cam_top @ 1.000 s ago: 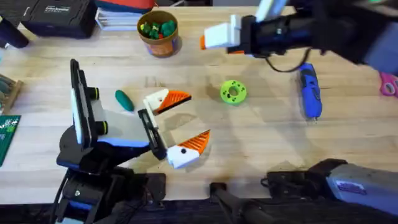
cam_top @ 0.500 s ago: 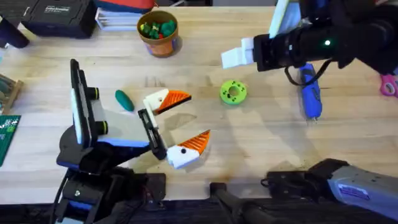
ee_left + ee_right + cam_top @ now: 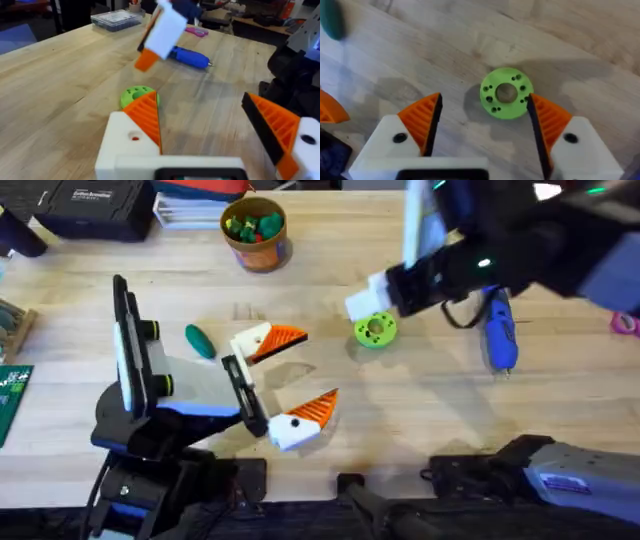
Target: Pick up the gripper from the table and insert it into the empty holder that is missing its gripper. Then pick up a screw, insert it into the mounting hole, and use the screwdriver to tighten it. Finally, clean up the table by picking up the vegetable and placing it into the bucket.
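Note:
My left gripper (image 3: 305,372) rests low on the table, open, its two white blocks with orange ribbed tips spread apart and nothing between them (image 3: 210,125). The dark-green vegetable (image 3: 200,340) lies just left of it. My right gripper (image 3: 365,305) hovers open over a bright-green disc (image 3: 375,328), which sits on the wood between its orange pads (image 3: 482,112). To the right of the disc lies the blue screwdriver (image 3: 497,330). The orange-brown bucket (image 3: 255,230) stands at the back with small toy pieces inside. The gripper piece is already in its holder on my left gripper, and the small screws stand in the disc's holes.
A black case (image 3: 90,205) and stacked books (image 3: 195,205) sit at the back left. A green circuit board (image 3: 12,395) lies at the left edge, a pink item (image 3: 626,315) at the right edge. Bare wood (image 3: 440,410) stretches in front of the disc.
My right gripper has come from the back of the table toward the front and lower, ending over the green disc. The left arm has not moved.

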You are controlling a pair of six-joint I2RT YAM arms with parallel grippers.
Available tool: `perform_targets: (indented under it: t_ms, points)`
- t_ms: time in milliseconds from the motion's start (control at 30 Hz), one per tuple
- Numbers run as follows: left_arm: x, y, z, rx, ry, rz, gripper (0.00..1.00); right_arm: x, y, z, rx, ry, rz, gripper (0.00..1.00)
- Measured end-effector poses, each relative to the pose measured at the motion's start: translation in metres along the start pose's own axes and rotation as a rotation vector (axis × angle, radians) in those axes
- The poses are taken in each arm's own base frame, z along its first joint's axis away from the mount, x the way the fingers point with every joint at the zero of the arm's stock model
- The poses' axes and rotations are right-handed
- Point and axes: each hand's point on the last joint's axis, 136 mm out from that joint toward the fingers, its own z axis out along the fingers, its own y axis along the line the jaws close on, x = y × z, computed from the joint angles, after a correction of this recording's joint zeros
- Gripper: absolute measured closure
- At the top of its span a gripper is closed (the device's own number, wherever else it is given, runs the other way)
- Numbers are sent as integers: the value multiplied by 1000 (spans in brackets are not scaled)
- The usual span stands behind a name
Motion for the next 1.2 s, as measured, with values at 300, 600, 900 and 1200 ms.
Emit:
perform_targets:
  t_ms: [300,600,900,1200]
  points:
    - [0,0,0,0,0,0,15,33,2,46,51,195,-83,417]
    - [0,0,0,0,0,0,15,45,-4,76,70,275,-82,615]
    - [0,0,0,0,0,0,15,44,-4,80,74,270,-85,782]
    - [0,0,0,0,0,0,15,46,-5,82,78,279,-86,860]
